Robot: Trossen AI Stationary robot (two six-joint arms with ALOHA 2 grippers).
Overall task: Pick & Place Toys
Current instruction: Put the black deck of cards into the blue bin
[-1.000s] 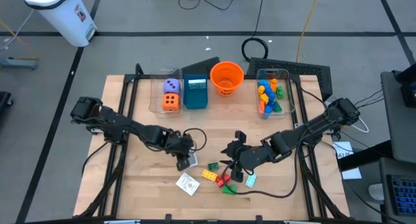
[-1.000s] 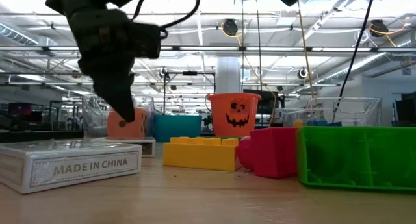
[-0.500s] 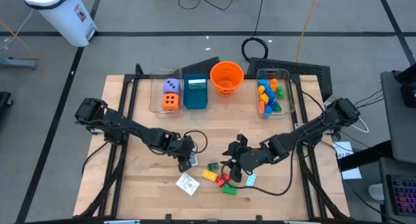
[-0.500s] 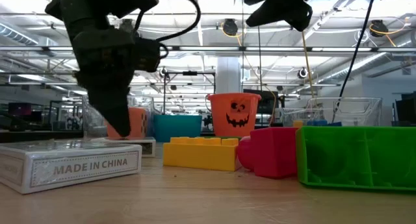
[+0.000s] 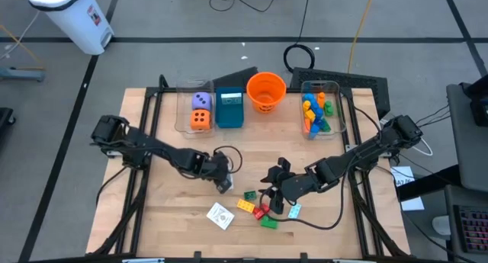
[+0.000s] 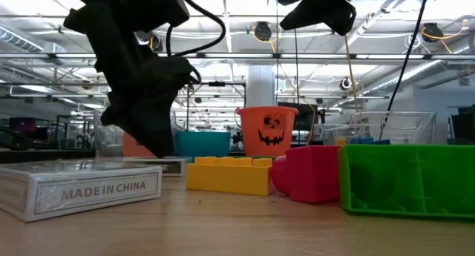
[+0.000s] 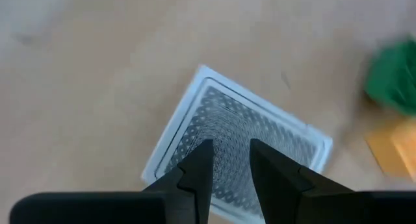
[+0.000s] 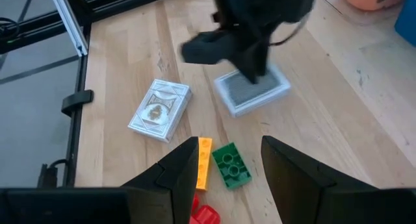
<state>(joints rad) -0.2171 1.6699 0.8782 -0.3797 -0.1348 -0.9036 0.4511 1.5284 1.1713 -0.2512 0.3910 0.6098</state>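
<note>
On the wooden bench (image 5: 168,217), the left gripper (image 5: 222,182) hangs just over a flat white card box with a grey patterned back (image 7: 237,148). Its two dark fingers (image 7: 195,175) stand a little apart with only air between them, and they hold nothing. The box lies flat on the wood right under them.

Near it, closer to the front edge, lies a second white card box with a picture on its face (image 5: 220,215). From the low view, its side reads "MADE IN CHINA" (image 6: 82,188).

Beside that box sits a small heap of plastic building bricks. A long yellow brick (image 5: 245,205) and a small green brick (image 5: 249,195) lie together. A red brick (image 5: 261,213) and another green brick (image 5: 268,222) lie just past them. A light blue brick (image 5: 294,211) lies at the end of the heap.

The right gripper (image 5: 276,200) hovers above this heap. Its fingers (image 8: 292,175) are spread apart and empty.

At the back of the bench stands a clear plastic bin (image 5: 183,118) with a purple die (image 5: 200,101) and an orange die (image 5: 200,120) inside. Next to it is a teal box (image 5: 229,108), then a round orange bucket with a pumpkin face (image 5: 266,90). Another clear bin (image 5: 338,110) on the right side holds many coloured bricks (image 5: 314,113).
</note>
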